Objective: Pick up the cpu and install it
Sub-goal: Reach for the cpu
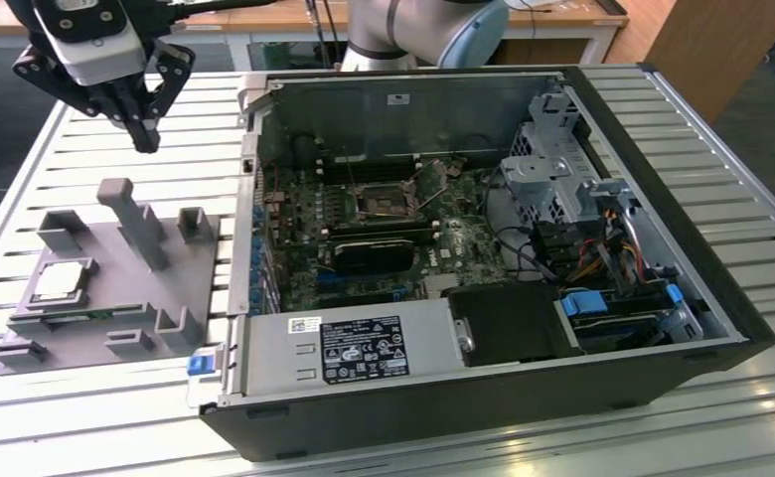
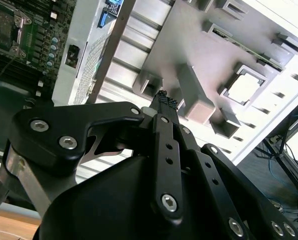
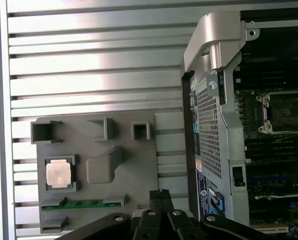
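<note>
Slatted table (image 1: 82, 422). Toward the edge at the exterior view's left: grey fixture tray (image 1: 200, 283) with upright posts. The cpu (image 1: 63, 281) lies flat in a recess of the tray, silver plate up. Gripper (image 1: 145, 141) is raised above the tray, fingers together, holding nothing, well apart from the cpu. Toward the opposite edge: open computer case (image 1: 626, 397), with the motherboard socket (image 1: 385, 202) inside.
</note>
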Action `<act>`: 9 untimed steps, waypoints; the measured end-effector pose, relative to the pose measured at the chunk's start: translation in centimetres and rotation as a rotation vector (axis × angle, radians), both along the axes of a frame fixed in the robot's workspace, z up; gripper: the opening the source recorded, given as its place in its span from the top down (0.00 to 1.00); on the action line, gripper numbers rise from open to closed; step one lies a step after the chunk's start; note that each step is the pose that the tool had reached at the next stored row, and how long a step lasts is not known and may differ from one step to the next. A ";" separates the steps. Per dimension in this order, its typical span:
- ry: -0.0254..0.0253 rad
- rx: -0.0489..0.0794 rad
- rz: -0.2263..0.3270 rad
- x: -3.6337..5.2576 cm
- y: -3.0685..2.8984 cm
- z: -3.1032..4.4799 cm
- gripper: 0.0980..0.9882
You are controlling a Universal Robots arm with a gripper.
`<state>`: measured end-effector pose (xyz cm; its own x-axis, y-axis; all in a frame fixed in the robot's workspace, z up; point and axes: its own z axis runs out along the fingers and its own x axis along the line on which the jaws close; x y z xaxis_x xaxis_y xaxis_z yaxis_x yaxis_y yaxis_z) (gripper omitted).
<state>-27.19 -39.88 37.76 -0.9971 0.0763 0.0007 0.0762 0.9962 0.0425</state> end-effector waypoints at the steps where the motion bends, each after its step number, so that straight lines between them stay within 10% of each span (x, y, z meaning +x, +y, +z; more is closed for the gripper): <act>1: 0.0005 0.000 0.000 -0.05 0.00 -0.01 0.99; 9: 0.0034 0.000 0.000 -0.50 0.00 -0.09 0.99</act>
